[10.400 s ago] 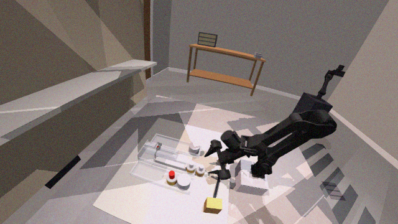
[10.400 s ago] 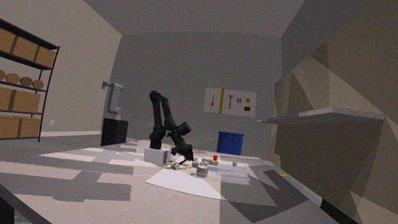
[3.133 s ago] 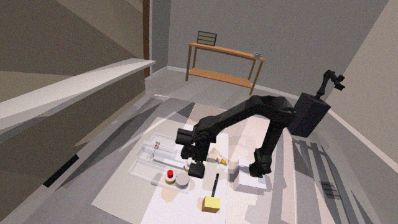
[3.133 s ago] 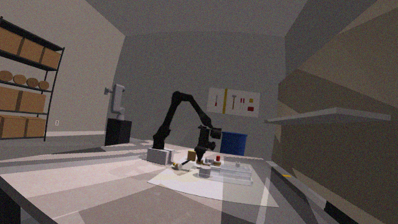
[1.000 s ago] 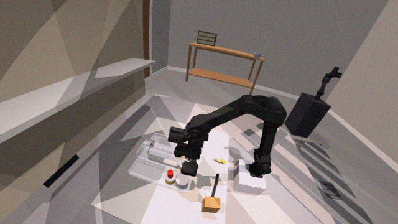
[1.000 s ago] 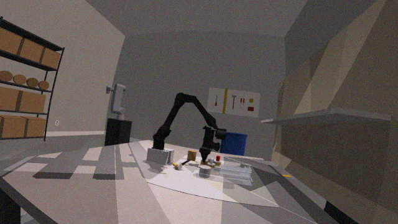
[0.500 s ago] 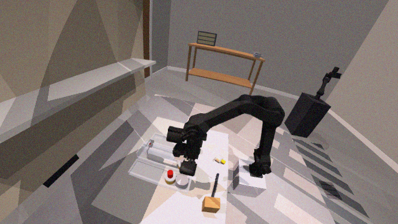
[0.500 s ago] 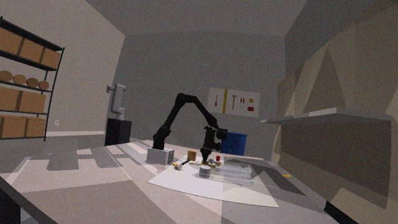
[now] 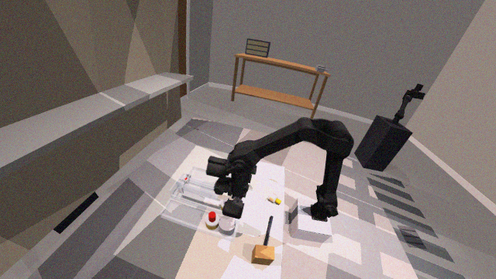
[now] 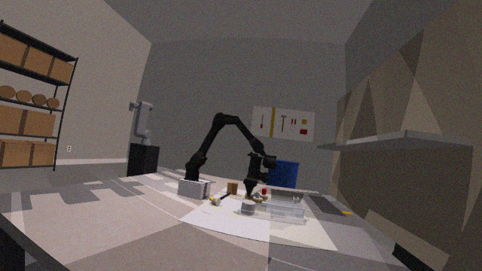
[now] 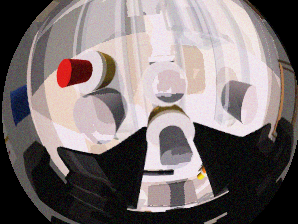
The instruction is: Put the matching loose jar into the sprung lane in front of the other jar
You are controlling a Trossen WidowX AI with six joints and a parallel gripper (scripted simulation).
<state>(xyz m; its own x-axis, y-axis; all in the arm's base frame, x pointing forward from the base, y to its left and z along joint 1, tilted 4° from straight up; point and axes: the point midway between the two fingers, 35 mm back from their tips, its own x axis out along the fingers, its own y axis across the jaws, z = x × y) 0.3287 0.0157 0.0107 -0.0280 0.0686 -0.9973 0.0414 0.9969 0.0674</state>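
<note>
My gripper [image 9: 232, 209] [image 10: 249, 191] [image 11: 169, 128] is shut on a grey-lidded jar with a tan body [image 11: 174, 141]. It holds the jar low over the white mat, just before the front end of the clear sprung lane [image 9: 194, 185] [image 10: 287, 209] [image 11: 160, 26]. A matching grey-lidded jar [image 11: 168, 84] stands straight ahead of the held one, at the lane's front. In the top and exterior views the gripper's body hides most of the held jar.
A red-capped jar [image 9: 211, 219] [image 10: 263, 191] [image 11: 75, 71] and a grey jar [image 9: 227, 225] [image 11: 100, 113] stand left of the gripper. Another grey jar [image 10: 248, 207] [image 11: 238, 98] stands to the right. A mallet [image 9: 264, 248] [image 10: 220, 198] and a small yellow piece [image 9: 276, 201] lie on the mat.
</note>
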